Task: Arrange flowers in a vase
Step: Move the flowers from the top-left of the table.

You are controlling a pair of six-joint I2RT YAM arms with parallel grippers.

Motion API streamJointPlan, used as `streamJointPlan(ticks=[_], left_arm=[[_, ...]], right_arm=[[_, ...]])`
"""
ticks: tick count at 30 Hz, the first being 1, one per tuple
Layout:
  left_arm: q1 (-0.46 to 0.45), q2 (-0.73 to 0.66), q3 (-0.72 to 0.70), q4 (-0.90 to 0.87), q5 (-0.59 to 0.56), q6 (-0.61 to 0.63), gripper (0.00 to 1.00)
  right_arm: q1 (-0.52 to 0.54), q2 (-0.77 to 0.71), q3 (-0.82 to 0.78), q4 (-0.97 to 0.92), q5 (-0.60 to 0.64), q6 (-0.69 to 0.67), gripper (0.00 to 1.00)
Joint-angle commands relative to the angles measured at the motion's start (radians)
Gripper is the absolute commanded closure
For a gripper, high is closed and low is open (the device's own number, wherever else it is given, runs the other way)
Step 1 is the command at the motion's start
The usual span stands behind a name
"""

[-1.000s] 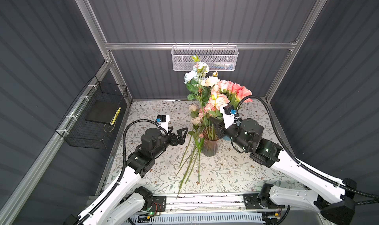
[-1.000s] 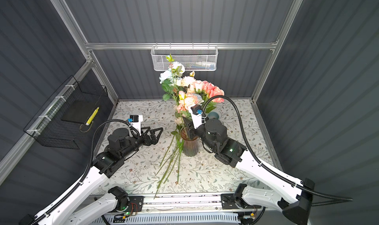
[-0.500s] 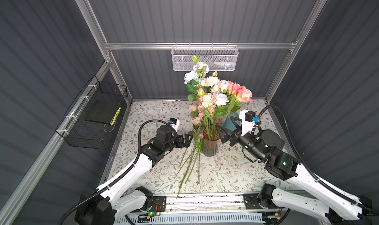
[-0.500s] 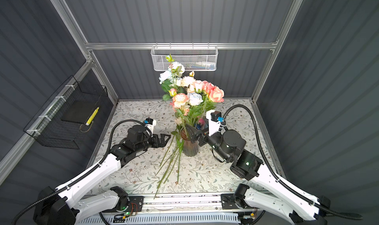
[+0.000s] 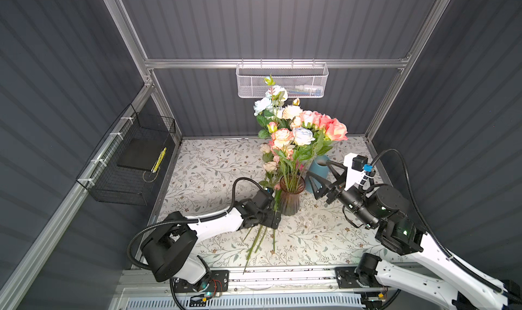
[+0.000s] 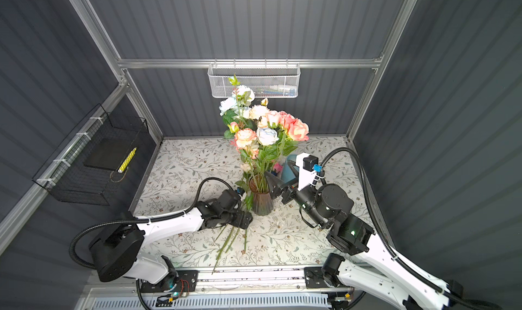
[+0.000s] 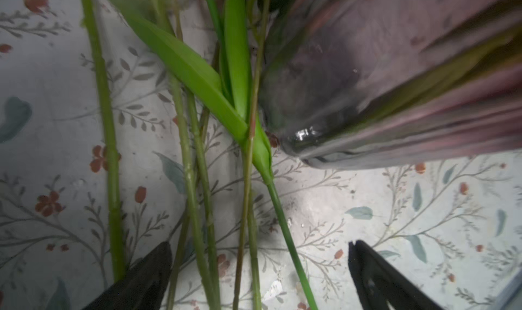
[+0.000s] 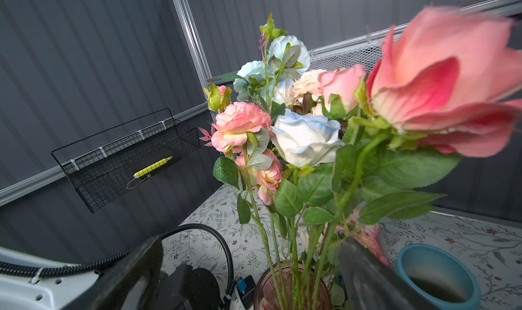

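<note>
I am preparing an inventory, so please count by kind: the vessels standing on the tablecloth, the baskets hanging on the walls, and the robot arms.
Vessels: 2, ribbed smoky-pink glass vase, round teal-blue cup.
Baskets: 2, white metal mesh basket, black wire basket.
Robot arms: 2, left arm, right arm.
Total: 6.

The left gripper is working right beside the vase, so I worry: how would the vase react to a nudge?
Probably tippy: the vase is narrow, and the flowers stand far taller than it, so the weight sits high. It looks like ribbed glass, so likely hard, slick and breakable.
</note>
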Motion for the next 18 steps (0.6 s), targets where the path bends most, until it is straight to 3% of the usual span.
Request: streamJointPlan(ticks=[1,7,12,18], left_arm=[[-0.022,0.046,0.034,-0.025,-0.116,0.044,0.00],[-0.063,0.150,0.093,-0.090,-0.272,0.041,0.01],[-0.063,0.146,0.076,-0.092,-0.408,-0.001,0.01],[-0.057,0.133,0.067,-0.062,-0.440,-0.026,0.00]], right_arm=[[0.000,-0.023,-0.005,-0.011,0.024,-0.014,0.01],[0.000,-0.031,-0.002,-0.008,0.024,-0.019,0.01],[0.000,-0.040,-0.003,-0.011,0.025,-0.020,0.01],[0.000,-0.048,-0.004,-0.016,0.028,-0.020,0.01]])
